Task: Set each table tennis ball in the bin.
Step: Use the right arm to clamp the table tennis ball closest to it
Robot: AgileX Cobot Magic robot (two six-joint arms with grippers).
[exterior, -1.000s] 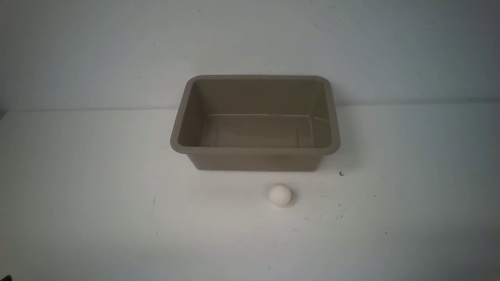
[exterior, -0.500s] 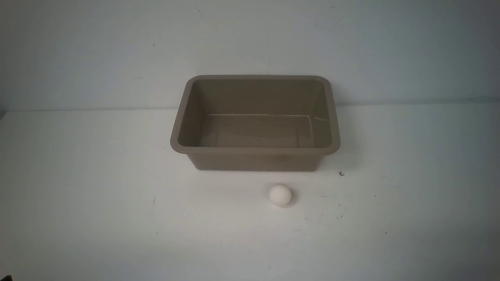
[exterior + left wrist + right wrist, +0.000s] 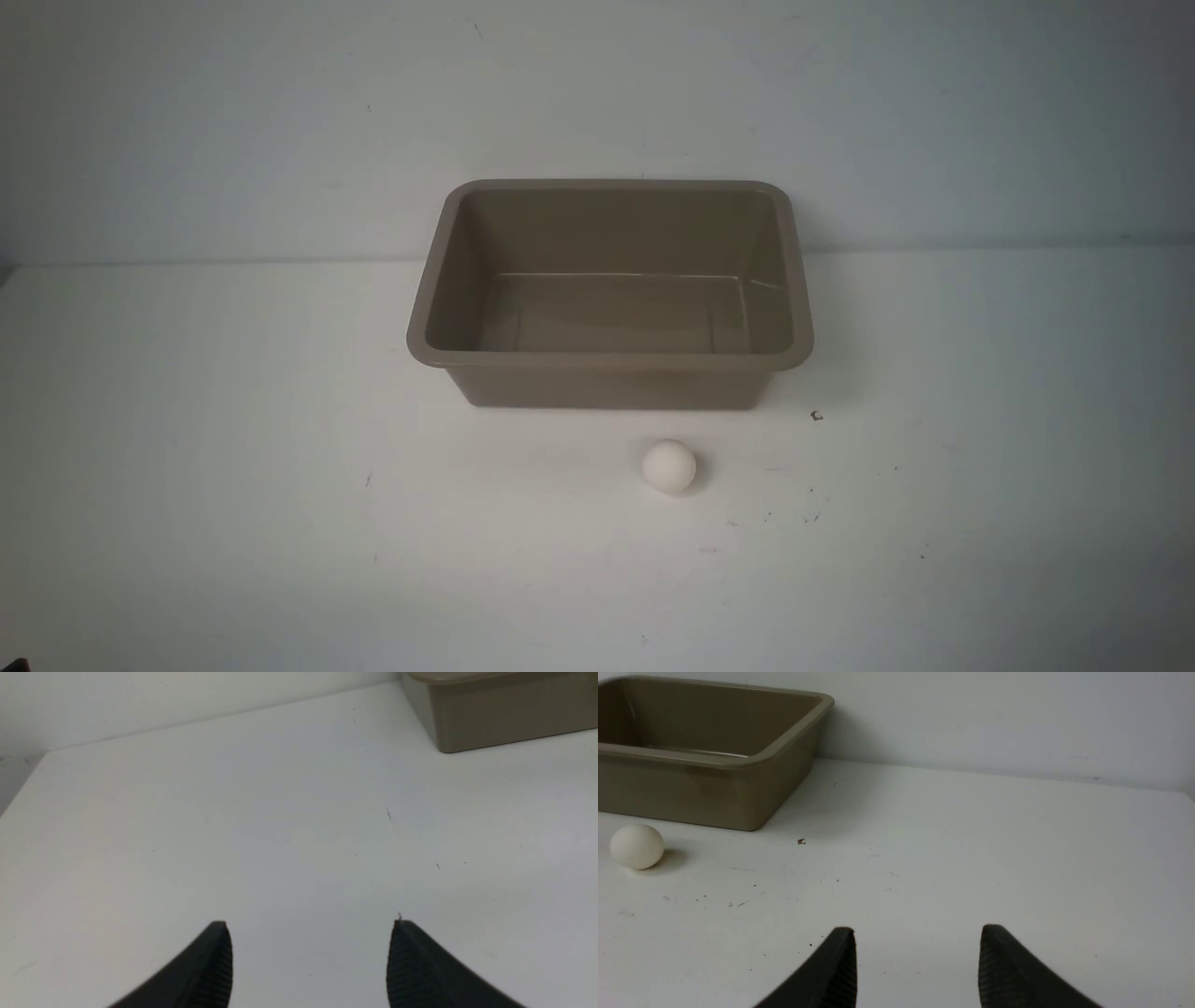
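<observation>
One white table tennis ball rests on the white table just in front of the bin, slightly right of its middle, not touching it. The bin is a taupe rectangular tub with nothing inside. In the right wrist view the ball lies beside the bin, well away from my right gripper, which is open over bare table. My left gripper is open too, with only a corner of the bin far off. Only a tiny dark tip of my left gripper shows in the front view, at the bottom left corner.
The white wall rises right behind the bin. A small dark speck lies on the table to the right of the bin. In the left wrist view the table's far left corner shows.
</observation>
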